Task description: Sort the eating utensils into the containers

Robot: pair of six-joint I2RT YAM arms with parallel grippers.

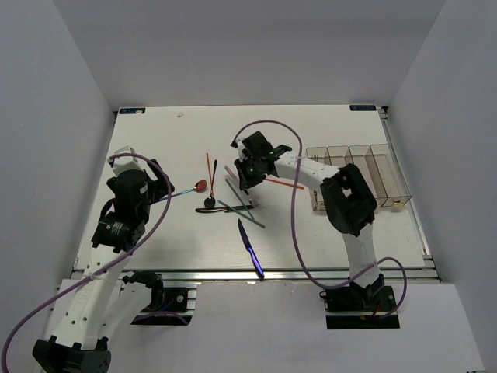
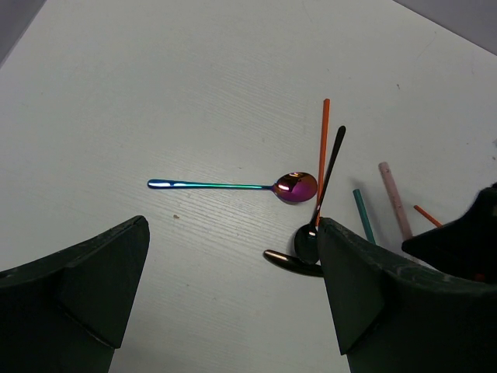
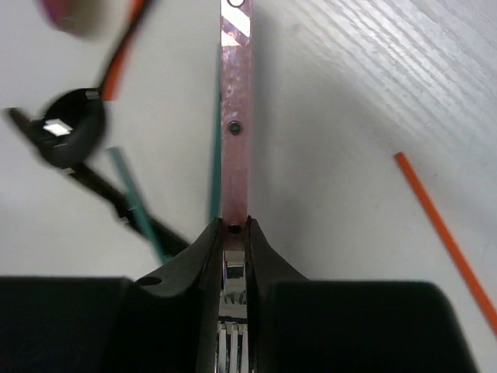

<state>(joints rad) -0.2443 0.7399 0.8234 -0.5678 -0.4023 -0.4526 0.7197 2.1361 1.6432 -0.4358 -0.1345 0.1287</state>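
Top external: blue knife (image 1: 250, 247) near table (image 1: 171, 241) front edge, containers (image 1: 380, 175) at right.

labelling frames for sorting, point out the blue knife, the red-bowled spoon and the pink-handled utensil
blue knife (image 1: 250, 247), top view, mid-length
red-bowled spoon (image 2: 296, 187), left wrist view, on its bowl
pink-handled utensil (image 3: 234, 171), right wrist view, middle of the handle

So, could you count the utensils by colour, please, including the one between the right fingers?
Orange chopsticks: 2
Teal chopsticks: 2
Black pieces: 2
Blue knife: 1
Spoon with red bowl: 1
Pink-handled piece, between the right fingers: 1
Total: 9
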